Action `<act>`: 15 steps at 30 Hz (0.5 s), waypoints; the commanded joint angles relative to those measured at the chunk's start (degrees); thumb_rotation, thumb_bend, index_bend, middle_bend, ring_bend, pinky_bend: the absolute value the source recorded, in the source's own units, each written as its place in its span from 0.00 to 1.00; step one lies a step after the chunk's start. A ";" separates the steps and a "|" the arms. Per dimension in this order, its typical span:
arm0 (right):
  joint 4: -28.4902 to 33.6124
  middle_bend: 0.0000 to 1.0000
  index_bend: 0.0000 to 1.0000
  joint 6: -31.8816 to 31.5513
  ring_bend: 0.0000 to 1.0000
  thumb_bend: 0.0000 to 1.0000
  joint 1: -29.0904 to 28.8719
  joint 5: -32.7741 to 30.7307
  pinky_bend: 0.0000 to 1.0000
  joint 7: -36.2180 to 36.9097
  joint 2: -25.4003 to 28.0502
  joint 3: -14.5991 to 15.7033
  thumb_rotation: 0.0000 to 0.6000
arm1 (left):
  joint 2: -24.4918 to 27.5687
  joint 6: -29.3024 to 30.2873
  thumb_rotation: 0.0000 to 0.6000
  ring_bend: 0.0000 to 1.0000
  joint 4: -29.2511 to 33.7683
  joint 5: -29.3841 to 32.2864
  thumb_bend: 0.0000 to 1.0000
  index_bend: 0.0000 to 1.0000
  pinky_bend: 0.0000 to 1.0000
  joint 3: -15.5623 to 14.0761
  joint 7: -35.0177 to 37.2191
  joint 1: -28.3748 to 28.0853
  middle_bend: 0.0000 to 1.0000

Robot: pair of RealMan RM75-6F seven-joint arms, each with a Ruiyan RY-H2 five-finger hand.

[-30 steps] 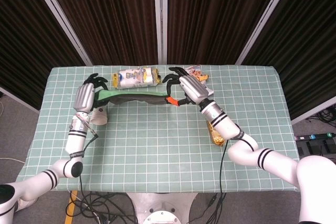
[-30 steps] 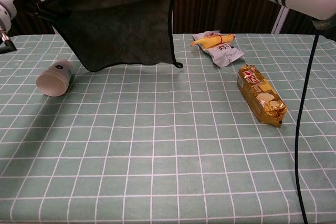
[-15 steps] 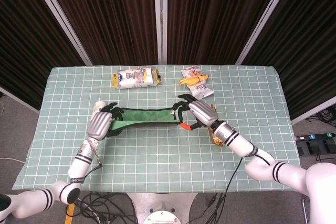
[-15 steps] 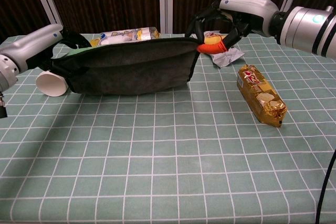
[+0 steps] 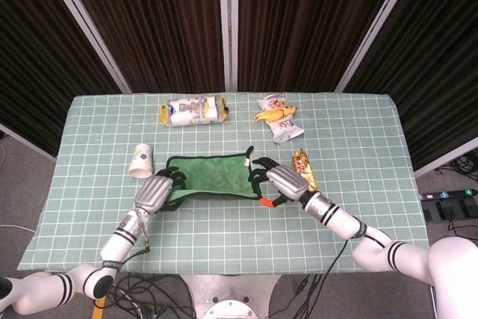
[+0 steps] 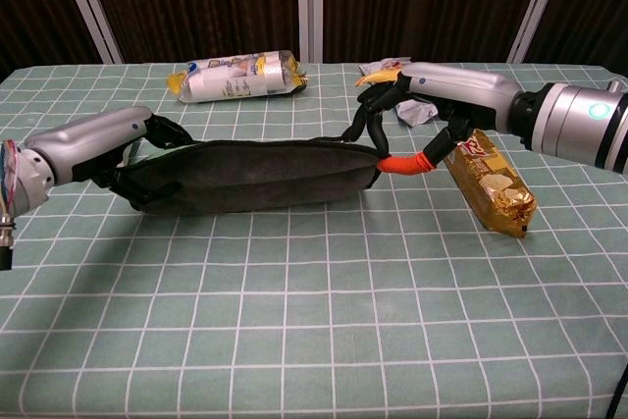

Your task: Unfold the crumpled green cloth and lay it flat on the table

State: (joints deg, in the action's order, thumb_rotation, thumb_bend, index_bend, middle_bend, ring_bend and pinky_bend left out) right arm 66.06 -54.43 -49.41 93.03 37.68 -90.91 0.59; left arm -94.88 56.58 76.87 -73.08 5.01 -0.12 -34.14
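Note:
The green cloth (image 5: 210, 175) lies spread over the table's middle, and in the chest view it shows as a dark, low sheet (image 6: 257, 178). Its near edge is still raised a little between my two hands. My left hand (image 5: 158, 193) grips the near left corner (image 6: 134, 166). My right hand (image 5: 275, 183) holds the near right corner (image 6: 400, 115), where my hand's own orange-covered finger shows. The cloth's far edge rests on the table.
A white paper cup (image 5: 140, 160) lies to the left of the cloth. A yellow and white roll package (image 5: 195, 110) and a snack packet (image 5: 277, 117) sit at the back. A gold packet (image 6: 488, 180) lies just right of my right hand.
Both hands came down and toward the front edge with the cloth. It hung stretched in the air before and now lies mostly on the table.

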 commanded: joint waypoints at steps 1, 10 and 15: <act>-0.67 0.30 0.69 -0.26 0.05 0.54 0.27 0.53 0.00 -1.46 -1.08 0.54 1.00 | 1.17 -1.92 1.00 0.13 1.74 1.22 0.31 0.37 0.18 -0.15 -1.31 -0.57 0.25; -0.92 0.30 0.69 -0.99 0.05 0.54 1.02 2.36 0.00 -5.97 -2.60 2.50 1.00 | 4.44 -4.91 0.72 0.11 6.99 2.61 0.15 0.25 0.18 -0.19 -2.75 -1.38 0.19; -0.49 0.30 0.69 -1.20 0.05 0.54 1.68 3.23 0.00 -8.16 -2.75 3.83 1.00 | 6.30 -4.91 0.55 0.10 9.37 1.49 0.09 0.22 0.18 -0.50 -2.46 -1.40 0.17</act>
State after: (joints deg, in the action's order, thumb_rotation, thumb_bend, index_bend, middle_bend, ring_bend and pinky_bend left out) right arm 65.41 -55.53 -47.95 96.00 29.92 -93.60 4.08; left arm -89.08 51.67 85.72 -71.18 4.67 -2.59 -35.51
